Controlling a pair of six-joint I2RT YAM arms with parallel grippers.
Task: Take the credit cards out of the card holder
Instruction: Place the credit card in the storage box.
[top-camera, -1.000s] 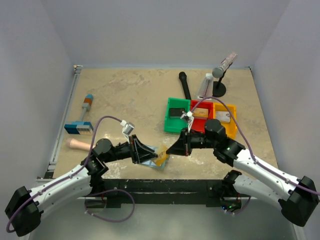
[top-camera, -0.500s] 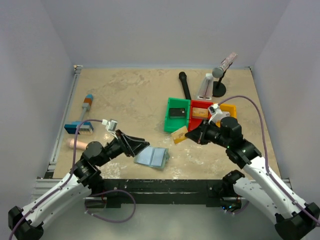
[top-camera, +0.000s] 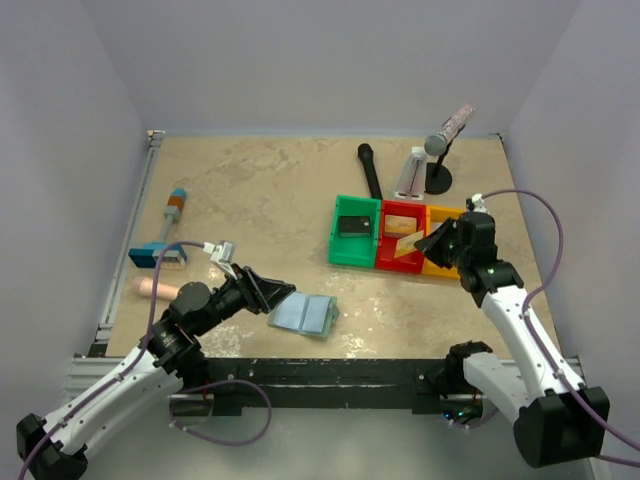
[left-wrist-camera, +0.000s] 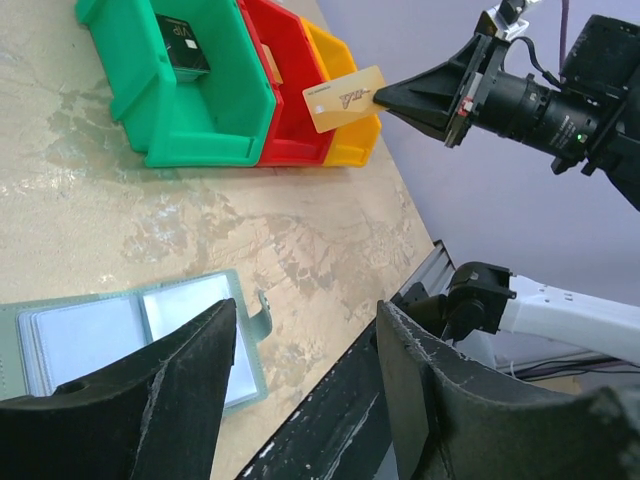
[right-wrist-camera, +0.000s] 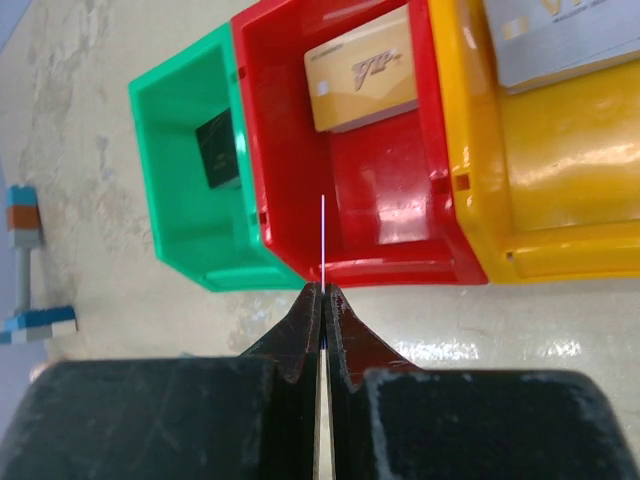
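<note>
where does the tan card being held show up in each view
Top external: tan card right of centre, over the near part of the red bin.
Left wrist: tan card upper middle, face showing, by the red bin.
Right wrist: tan card edge-on, a thin line above the jaws.
Shared landmark: the red bin.

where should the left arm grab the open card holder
On the card holder, probably the left panel's outer edge, coming in low from the left, where the left gripper is. It lies open and flat, leaving nothing tall for jaws to close on from above.
</note>
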